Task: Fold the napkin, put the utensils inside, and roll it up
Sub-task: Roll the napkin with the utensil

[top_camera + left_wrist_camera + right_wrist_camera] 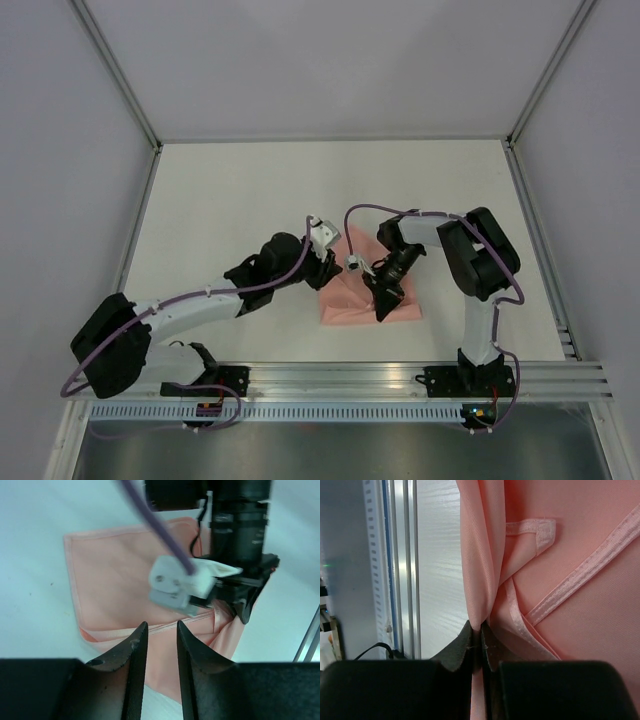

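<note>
- Salmon-pink cloth of the napkin is pinched in the closed right hand, a fold rising from its fingers.
- Left hand stands slightly open, holding nothing, just over the napkin's edge.
- Napkin lies crumpled on the white table between both arms, near the front rail.

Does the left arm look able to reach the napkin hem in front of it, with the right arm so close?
Probably yes. The left pincer hangs open just short of the napkin, bare hem ahead. The right pincer, shut on a fold, crowds only one side.
</note>
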`<state>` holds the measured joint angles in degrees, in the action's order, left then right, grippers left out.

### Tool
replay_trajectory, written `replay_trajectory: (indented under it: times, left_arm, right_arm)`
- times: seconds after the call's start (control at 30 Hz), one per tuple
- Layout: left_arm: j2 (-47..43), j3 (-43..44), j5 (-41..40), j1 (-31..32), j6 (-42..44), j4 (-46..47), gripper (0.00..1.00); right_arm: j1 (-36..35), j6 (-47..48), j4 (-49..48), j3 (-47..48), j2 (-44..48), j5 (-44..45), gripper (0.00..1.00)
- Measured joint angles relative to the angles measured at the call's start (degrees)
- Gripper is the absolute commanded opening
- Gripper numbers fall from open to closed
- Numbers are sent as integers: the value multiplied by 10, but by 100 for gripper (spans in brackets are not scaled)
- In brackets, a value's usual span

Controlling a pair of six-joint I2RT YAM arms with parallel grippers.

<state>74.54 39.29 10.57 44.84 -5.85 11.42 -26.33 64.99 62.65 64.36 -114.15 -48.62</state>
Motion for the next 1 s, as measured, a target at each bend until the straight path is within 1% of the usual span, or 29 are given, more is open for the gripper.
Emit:
replay_trajectory:
  times: [0.13, 0.33, 0.43, 0.53, 0.57, 0.73, 1.0]
  left_arm:
    - [-21, -39, -99, 108, 72, 41, 38]
    - [-18, -68, -203, 223, 157, 76, 41]
    - [7, -68, -241, 266, 189, 103, 42]
    - [67, -60, -269, 306, 218, 119, 43]
    - [98, -54, -277, 314, 227, 123, 43]
    - [180, -41, -296, 347, 255, 136, 45]
    - [242, -15, -301, 349, 274, 178, 48]
  right_arm:
    - [5, 0, 31, 11, -23, -2, 11]
    - [11, -2, 49, 15, -37, -3, 11]
    - [11, -3, 53, 17, -40, -3, 11]
    - [11, -5, 55, 20, -42, -2, 11]
    - [11, -7, 55, 20, -43, -3, 11]
    - [12, -12, 56, 22, -46, -3, 11]
    - [14, -18, 58, 24, -50, -5, 11]
